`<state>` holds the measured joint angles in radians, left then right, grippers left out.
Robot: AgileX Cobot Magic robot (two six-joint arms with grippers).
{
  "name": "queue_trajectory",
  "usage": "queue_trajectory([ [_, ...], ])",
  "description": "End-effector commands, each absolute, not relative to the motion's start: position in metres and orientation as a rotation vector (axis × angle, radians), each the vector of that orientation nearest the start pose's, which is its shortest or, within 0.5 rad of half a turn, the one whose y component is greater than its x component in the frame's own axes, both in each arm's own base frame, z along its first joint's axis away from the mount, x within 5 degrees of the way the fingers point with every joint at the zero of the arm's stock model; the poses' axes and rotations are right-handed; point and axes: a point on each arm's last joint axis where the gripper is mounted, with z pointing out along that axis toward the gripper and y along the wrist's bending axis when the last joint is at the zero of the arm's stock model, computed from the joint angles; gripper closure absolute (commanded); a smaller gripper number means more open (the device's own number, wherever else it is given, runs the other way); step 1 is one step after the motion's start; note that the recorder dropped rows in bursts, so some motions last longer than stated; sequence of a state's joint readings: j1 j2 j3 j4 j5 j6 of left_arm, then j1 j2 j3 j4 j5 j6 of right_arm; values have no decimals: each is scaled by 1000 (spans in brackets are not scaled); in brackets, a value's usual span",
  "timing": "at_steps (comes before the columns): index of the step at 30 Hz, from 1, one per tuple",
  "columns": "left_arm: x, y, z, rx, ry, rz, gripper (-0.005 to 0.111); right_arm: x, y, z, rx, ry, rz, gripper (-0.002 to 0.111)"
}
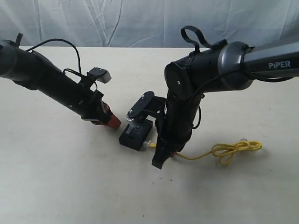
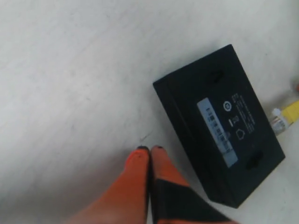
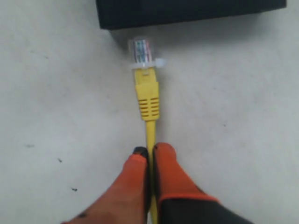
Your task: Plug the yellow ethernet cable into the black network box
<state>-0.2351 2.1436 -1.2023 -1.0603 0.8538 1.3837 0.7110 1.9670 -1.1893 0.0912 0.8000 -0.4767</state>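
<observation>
- The yellow ethernet cable (image 3: 147,100) is a thin bright-yellow cord. It has a ribbed yellow boot and a small clear plug, with a white tie just behind the plug.
- In my exterior view the cable's far length is bundled into a loose loop (image 1: 233,150) on the pale table (image 1: 70,186), well apart from the box.
- The black network box (image 2: 219,126) is a small, flat, matte black rectangle lying flat on the table between the two arms.
- Its top carries a pale strip label (image 2: 216,129) with barcode-like marks and a few tiny white symbols, all too blurred for me to read.
- The only writing I can read is "PiPER" (image 1: 279,64) on the right arm.
- The right gripper (image 3: 149,150) has its orange fingers clamped on the cord behind the boot. The plug points at the box's side and sits just beside it, not inserted.
- The left gripper (image 2: 149,150) is closed with its fingers pressed together on nothing. It is low over the table near the box's corner.
</observation>
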Motion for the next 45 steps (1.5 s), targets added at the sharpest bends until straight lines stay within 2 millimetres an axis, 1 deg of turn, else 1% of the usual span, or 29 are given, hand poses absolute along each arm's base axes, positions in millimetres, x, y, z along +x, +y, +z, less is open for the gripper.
queue_trajectory([
  [1,355,-154,93,1061,2434,-1051,107,272,241,134,-1630,2549,117,108],
  [10,354,-156,92,1049,2430,-1101,107,276,243,134,-1611,2502,109,108],
  [15,353,-156,93,1047,2432,-1114,107,275,243,134,-1591,2516,113,108],
  [18,352,-156,93,1044,2435,-1129,107,274,242,134,-1604,2535,111,108],
  [20,352,-156,93,1044,2435,-1129,107,273,241,134,-1646,2525,107,108],
  [24,353,-156,93,1043,2436,-1126,107,274,243,133,-1640,2502,108,109],
  [26,353,-156,93,1043,2436,-1126,107,270,243,130,-1655,2486,98,109],
  [30,353,-156,93,1040,2437,-1117,107,253,243,118,-1649,2464,71,109],
  [34,353,-156,92,1039,2437,-1115,107,249,240,110,-1573,2489,53,109],
  [37,353,-156,92,1033,2442,-1117,107,250,241,111,-1530,2498,62,109],
  [40,353,-156,92,1033,2442,-1117,107,250,241,112,-1526,2493,64,109],
  [45,354,-156,92,1029,2443,-1106,107,251,241,124,-1503,2461,68,109],
])
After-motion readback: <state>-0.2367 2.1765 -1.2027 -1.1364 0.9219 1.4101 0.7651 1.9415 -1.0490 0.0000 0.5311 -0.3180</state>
